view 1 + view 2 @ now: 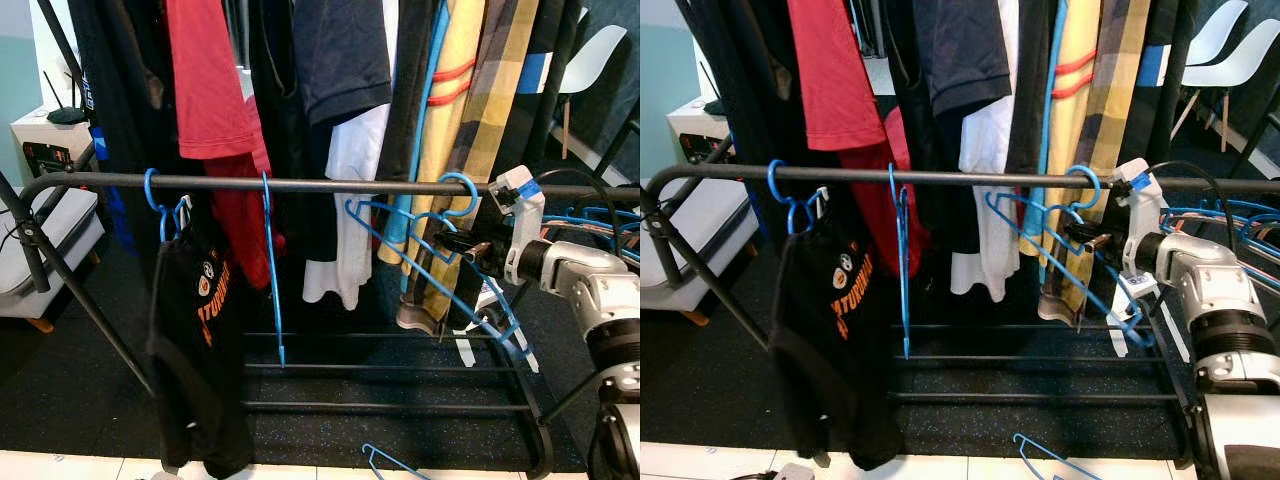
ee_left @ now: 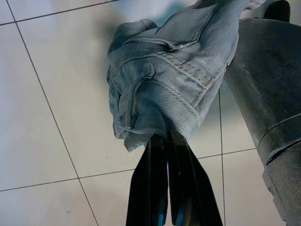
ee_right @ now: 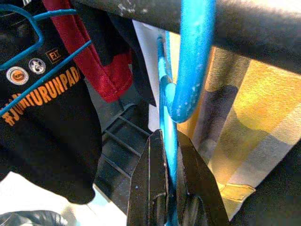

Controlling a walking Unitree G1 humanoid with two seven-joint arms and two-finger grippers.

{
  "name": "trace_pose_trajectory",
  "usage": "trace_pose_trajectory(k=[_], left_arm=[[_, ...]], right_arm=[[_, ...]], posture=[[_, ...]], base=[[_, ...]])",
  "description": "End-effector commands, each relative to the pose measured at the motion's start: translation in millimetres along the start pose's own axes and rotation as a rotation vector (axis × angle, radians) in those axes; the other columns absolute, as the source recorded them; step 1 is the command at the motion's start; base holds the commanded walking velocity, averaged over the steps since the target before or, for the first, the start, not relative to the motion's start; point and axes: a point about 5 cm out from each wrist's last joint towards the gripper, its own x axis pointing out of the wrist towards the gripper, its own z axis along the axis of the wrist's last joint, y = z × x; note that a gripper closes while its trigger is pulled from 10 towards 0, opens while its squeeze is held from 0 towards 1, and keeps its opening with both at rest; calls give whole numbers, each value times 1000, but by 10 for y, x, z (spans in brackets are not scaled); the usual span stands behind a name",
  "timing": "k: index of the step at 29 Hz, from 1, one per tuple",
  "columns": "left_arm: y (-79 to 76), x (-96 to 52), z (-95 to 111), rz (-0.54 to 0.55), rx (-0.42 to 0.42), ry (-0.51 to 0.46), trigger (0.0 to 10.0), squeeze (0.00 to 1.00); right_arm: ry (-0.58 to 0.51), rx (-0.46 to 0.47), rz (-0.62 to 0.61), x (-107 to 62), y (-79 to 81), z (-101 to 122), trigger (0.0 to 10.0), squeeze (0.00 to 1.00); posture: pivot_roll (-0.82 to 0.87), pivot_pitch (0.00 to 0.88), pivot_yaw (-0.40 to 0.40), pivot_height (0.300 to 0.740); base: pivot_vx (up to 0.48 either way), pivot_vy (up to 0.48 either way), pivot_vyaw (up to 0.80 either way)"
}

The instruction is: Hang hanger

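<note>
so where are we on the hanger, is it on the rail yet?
Nearly. The blue hanger has its hook over the black rail, but the right gripper is shut on its neck, so release is left. The left gripper holds a denim garment above the tiled floor.

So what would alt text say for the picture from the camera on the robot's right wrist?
The right gripper is shut on a blue hanger whose hook curves over a dark clothes rail. Behind hang a yellow checked garment, a red one and a black shirt with orange lettering.
</note>
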Motion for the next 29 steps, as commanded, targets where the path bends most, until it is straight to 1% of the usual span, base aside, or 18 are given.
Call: trace_pose_trajectory(k=[1, 2, 4, 5, 7, 8, 9, 11, 13, 14, 15, 16, 18, 19, 20, 24, 26, 29], left_arm=[[42, -11, 2, 12, -17, 2, 10000, 0], [37, -3, 36, 13, -18, -4, 10000, 0], [37, -3, 36, 13, -18, -4, 10000, 0], [30, 5, 73, 15, -18, -13, 10000, 0], [30, 5, 73, 15, -18, -13, 10000, 0], [15, 16, 127, 14, -20, -27, 10000, 0], [15, 16, 127, 14, -20, -27, 10000, 0], [-8, 33, 230, 10, -22, -65, 10000, 0], [-8, 33, 230, 10, -22, -65, 10000, 0], [-13, 37, 269, 10, -15, -77, 10000, 0], [-14, 40, 305, 9, 11, -83, 10000, 0], [-14, 40, 305, 9, 11, -83, 10000, 0], [-12, 41, 357, 9, 58, -93, 10000, 0], [-11, 41, 372, 9, 71, -96, 10000, 0], [-11, 41, 414, 4, 108, -105, 10000, 0], [-9, 41, 447, -1, 140, -107, 10000, 0], [-10, 40, 476, -12, 169, -112, 10000, 0], [-14, 38, 502, -21, 186, -124, 10000, 0]], right_arm=[[-42, 2, 15, -35, -9, 113, 0, 0], [-69, 19, 31, -82, -14, 135, 0, 0], [-69, 19, 31, -82, -14, 135, 0, 0], [-110, 38, 64, -181, 3, 169, 0, 0], [-110, 38, 64, -181, 3, 169, 0, 0], [-161, 41, 126, -299, 56, 207, 0, 0], [-161, 41, 126, -299, 56, 207, 0, 0], [-227, 33, 242, -543, 197, 237, 0, 0], [-227, 33, 242, -543, 197, 237, 0, 0], [-204, 25, 287, -613, 289, 177, 7647, 0], [-146, 15, 337, -655, 405, 69, 10000, 0], [-146, 15, 337, -655, 405, 69, 10000, 0], [-58, 15, 409, -689, 589, -100, 10000, 0], [-39, 18, 425, -695, 636, -141, 10000, 0], [-10, 14, 428, -698, 700, -192, 10000, 0], [1, 15, 423, -708, 748, -204, 10000, 0], [20, 3, 407, -714, 775, -225, 10000, 0], [30, -5, 394, -722, 794, -229, 10000, 0]], posture=[[-100, 0, 29, 740], [-104, 0, 31, 740], [-104, 0, 31, 740], [-102, 0, 32, 740], [-102, 0, 32, 740], [-95, 0, 33, 740], [-95, 0, 33, 740], [-104, 0, 39, 740], [-104, 0, 39, 740], [-109, 0, 42, 740], [-115, 0, 46, 740], [-115, 0, 46, 740], [-120, 0, 50, 740], [-120, 0, 50, 740], [-122, 0, 55, 740], [-124, 0, 59, 740], [-124, 0, 66, 740], [-119, 0, 66, 740]], base=[[0, 0, 0], [0, 0, 0], [0, 0, 0], [0, 0, 0], [0, 0, 0], [0, 0, 0], [0, 0, 0], [0, 0, 0], [0, 0, 0], [0, 0, 0], [0, 0, 0], [0, 0, 0], [0, 0, 0], [0, 0, 0], [0, 0, 0], [0, 0, 0], [-247, 0, 0], [-244, 0, 0]])
